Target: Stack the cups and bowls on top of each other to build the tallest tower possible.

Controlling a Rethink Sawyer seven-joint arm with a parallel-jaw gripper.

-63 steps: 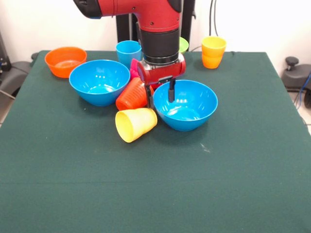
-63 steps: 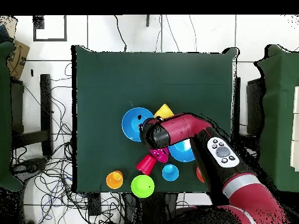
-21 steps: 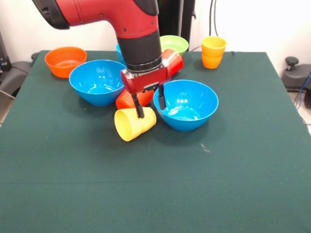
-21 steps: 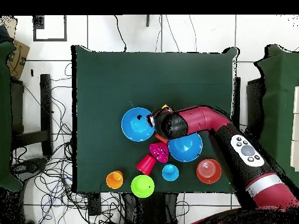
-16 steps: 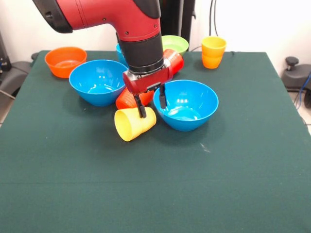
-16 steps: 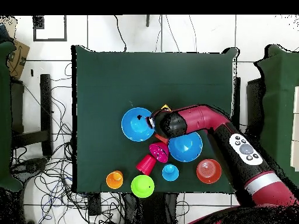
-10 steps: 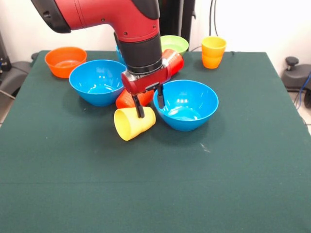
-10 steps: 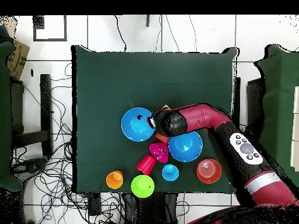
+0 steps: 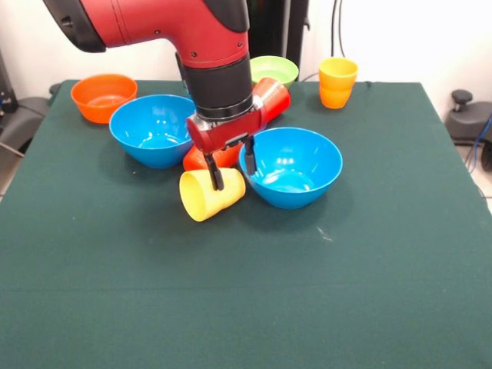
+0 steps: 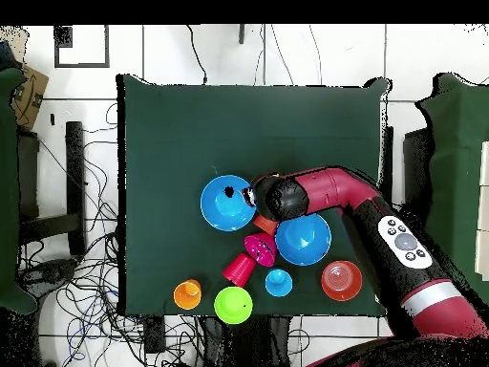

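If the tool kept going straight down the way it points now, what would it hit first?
Probably the pale yellow cup lying on its side: the open tool hangs over its base end, one finger crossing it. The other finger sits by the blue bowl's rim; depth is unclear.

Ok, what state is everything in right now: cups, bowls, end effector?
End effector: open.
Pale yellow cup: on its side.
Orange cup: on its side.
Red cup: on its side.
Yellow-orange cup: upright.
Blue bowl at end effector: upright, empty.
Other blue bowl: upright, empty.
Orange bowl: upright, empty.
Green bowl: upright.
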